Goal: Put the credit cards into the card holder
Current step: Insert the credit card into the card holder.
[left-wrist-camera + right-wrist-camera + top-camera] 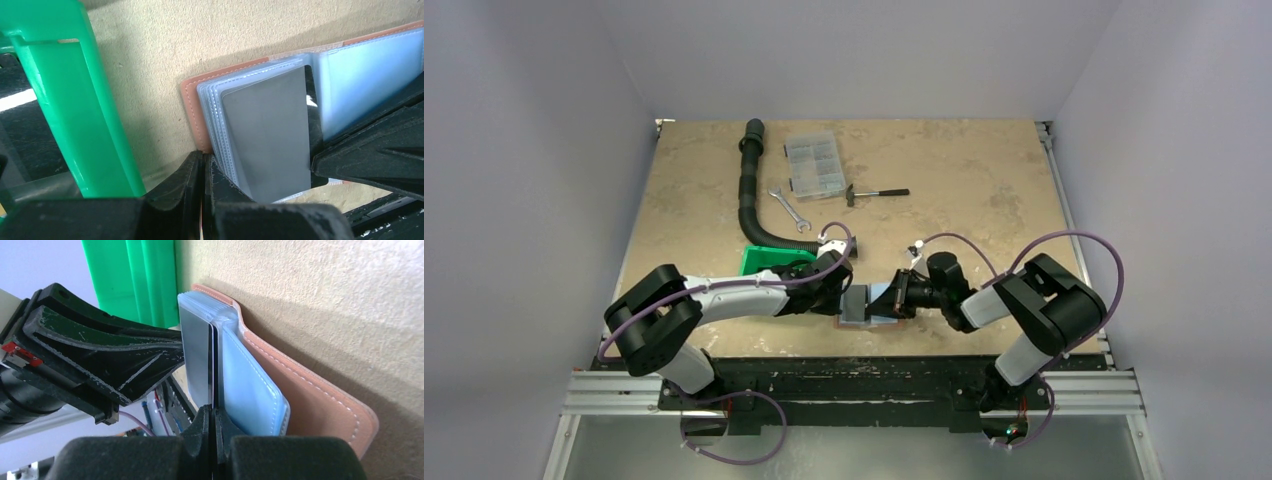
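right claw (pixel 214 412) pinched a credit card (pixel 196 360), left claw (pixel 203 162) pinched the card holder (pixel 191 112) edge; a skewed push might jam the card

Noted reddish-brown card holder (pixel 320 405) (pale stitching, grey-blue sleeves (pixel 370 75)), grey card (pixel 270 140), green bin (pixel 65 100), mottled beige counter (pixel 200 35).
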Robot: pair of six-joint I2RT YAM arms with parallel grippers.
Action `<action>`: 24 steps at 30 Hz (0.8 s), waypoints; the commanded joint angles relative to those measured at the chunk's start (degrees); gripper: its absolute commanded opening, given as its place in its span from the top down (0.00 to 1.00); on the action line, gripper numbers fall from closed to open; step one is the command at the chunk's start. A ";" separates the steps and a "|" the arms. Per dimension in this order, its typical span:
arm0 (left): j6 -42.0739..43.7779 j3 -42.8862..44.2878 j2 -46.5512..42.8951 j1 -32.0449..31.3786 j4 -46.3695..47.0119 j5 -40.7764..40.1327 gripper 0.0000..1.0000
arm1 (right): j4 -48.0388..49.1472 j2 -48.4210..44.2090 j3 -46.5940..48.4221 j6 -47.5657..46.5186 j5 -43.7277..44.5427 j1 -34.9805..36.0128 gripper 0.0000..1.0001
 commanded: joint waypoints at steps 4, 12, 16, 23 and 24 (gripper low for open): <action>-3.88 -1.30 0.37 -1.86 8.81 7.78 1.00 | -3.27 -3.57 1.95 0.17 5.27 1.81 0.92; -2.99 -2.03 0.06 -1.86 7.83 6.06 1.00 | -29.85 -12.36 7.99 -15.32 9.99 1.83 0.67; -3.28 -2.62 0.06 -1.87 8.84 6.43 1.00 | -33.68 -14.95 8.61 -18.06 10.27 1.81 0.66; -3.12 -2.46 0.32 -1.93 9.46 7.49 1.00 | -35.43 -13.96 10.48 -21.07 9.66 1.85 0.60; -3.28 -2.56 0.32 -1.87 9.79 7.87 1.00 | -35.35 -13.78 10.61 -21.24 9.27 1.90 0.58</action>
